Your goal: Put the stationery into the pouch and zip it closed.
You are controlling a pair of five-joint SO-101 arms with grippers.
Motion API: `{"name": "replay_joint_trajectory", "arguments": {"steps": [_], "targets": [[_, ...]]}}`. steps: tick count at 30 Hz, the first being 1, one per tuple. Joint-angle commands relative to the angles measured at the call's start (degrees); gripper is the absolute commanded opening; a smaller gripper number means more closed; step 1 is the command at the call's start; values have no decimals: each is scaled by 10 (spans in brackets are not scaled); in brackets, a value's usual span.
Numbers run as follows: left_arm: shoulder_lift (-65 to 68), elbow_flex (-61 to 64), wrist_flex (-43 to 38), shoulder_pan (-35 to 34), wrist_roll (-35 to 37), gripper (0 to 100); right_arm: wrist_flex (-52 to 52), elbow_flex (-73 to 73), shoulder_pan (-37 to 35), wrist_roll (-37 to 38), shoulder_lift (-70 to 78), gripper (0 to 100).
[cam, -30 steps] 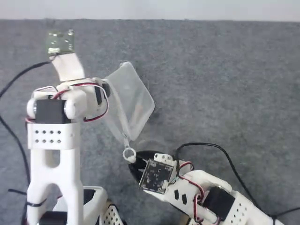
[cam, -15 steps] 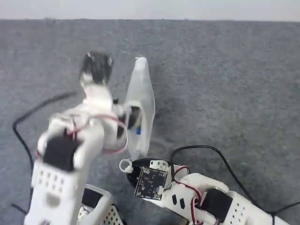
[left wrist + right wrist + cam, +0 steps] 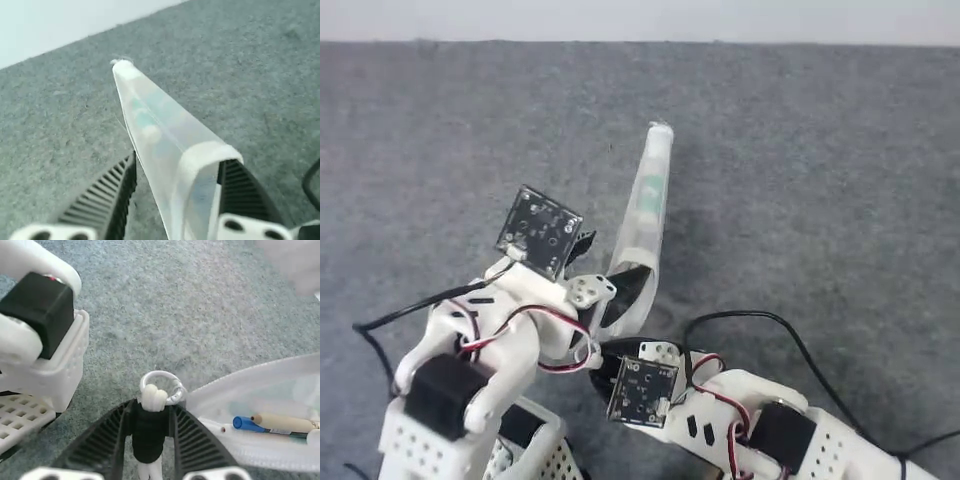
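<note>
While left claw [image 3: 177, 165] has one finger inside the pouch [image 3: 145, 112], right claw [image 3: 150, 412] pinches its zip pull [image 3: 148, 440].

One translucent pouch [image 3: 645, 215] carries one ringed zip pull [image 3: 161, 386]. Two stationery items show inside it: one blue-capped pen [image 3: 247, 423] and one beige stick [image 3: 282, 422]. There are two white arms, left arm [image 3: 470, 360] and right arm [image 3: 750, 420], each with one gripper: left gripper [image 3: 177, 162], right gripper [image 3: 150, 412]. One grey carpet [image 3: 820, 150] lies beneath.

I see a frosted white pouch [image 3: 645, 215] on speckled grey carpet [image 3: 820, 150], with a pale wall [image 3: 640, 20] at 12 o'clock. Inside are a blue-tipped pen [image 3: 246, 423] and a beige stick [image 3: 282, 423]. The zip pull [image 3: 148, 437] is black, its ring [image 3: 161, 385] white. My arms [image 3: 430, 440] are white with black motors [image 3: 440, 395] and red wires [image 3: 535, 315].
</note>
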Motion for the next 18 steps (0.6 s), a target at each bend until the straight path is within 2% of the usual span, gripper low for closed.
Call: {"name": "replay_joint_trajectory", "arguments": {"steps": [1, 11, 18], "targets": [[-20, -18, 0, 3, -36, 253, -19, -30, -3, 2, -17, 6], [-149, -8, 25, 3, -39, 254, -45, -30, 29, -22, -17, 6], [-161, 29, 4, -2, -52, 254, -88, -30, 70, -28, -17, 6]]}}
